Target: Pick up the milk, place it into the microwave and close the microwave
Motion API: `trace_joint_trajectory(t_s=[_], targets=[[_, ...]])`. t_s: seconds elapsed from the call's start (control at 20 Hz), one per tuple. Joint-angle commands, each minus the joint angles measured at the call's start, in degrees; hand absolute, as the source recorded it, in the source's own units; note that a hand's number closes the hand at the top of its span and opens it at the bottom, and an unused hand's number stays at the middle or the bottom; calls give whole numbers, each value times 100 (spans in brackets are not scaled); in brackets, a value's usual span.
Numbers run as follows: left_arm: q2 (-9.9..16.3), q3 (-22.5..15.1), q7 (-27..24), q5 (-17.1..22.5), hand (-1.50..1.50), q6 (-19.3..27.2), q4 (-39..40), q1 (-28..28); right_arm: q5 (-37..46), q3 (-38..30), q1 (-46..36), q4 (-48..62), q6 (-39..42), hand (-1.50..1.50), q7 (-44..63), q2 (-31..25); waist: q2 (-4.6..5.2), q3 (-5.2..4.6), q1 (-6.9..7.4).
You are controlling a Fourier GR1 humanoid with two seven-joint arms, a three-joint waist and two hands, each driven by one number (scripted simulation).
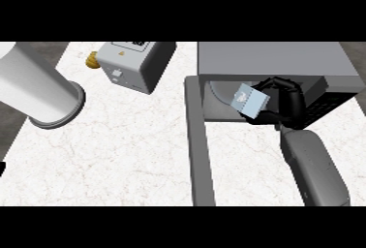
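I see a white marbled counter [136, 155] under everything. On it, at the far right, the grey microwave [275, 58] stands with its door [199, 145] swung open toward me. At the far middle stands a white box appliance [132, 65], with a small yellow thing [93, 60] just beside its left side. At the left I see a big white cylinder [36, 87].

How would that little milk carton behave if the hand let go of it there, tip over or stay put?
The milk carton sits tilted in the right hand at the microwave opening, so it would probably topple if released now. Its flat faces suggest it wouldn't roll. It looks small, likely light.
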Motion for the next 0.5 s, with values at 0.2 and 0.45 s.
trace_joint_trajectory(t_s=[0.2, 0.45], targets=[[80, -120, 87, -66, -150, 1, -1, -286, 499, 67, -1109, 966, -618, 150, 890, -137, 332, -88, 601], [67, -214, 102, -119, -150, 13, 70, -431, 282, -180, -928, 856, -896, 150, 750, -111, 399, -88, 743]])
